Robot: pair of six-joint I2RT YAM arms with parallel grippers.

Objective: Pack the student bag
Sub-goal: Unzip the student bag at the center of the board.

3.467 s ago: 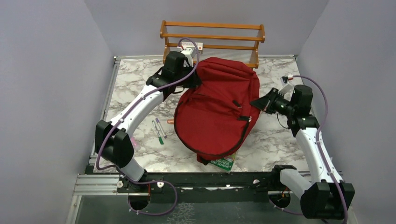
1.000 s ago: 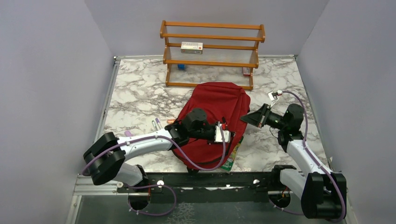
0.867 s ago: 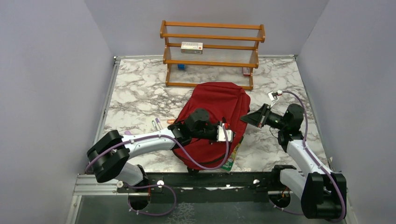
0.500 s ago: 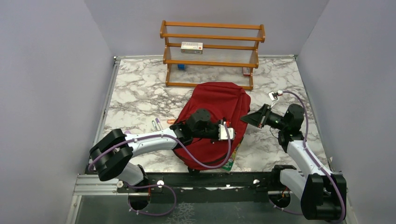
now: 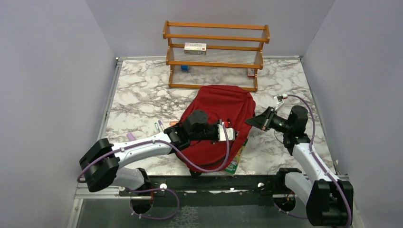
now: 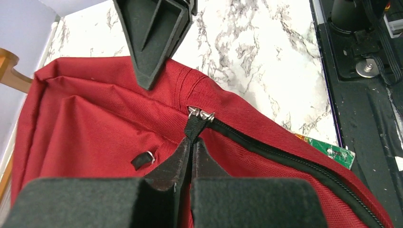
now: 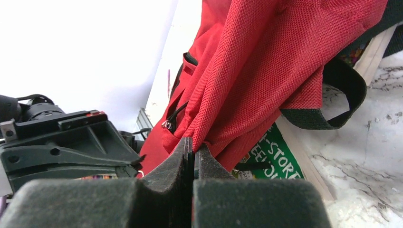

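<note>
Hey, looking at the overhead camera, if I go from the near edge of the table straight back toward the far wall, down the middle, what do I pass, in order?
green book sticking out from under the bag → student bag → wooden rack at the far wall

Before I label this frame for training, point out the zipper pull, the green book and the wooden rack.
zipper pull (image 6: 192,127), left wrist view, its black fabric strap.
green book (image 6: 333,152), left wrist view, its exposed corner.
wooden rack (image 5: 216,25), top view, its top rail.
</note>
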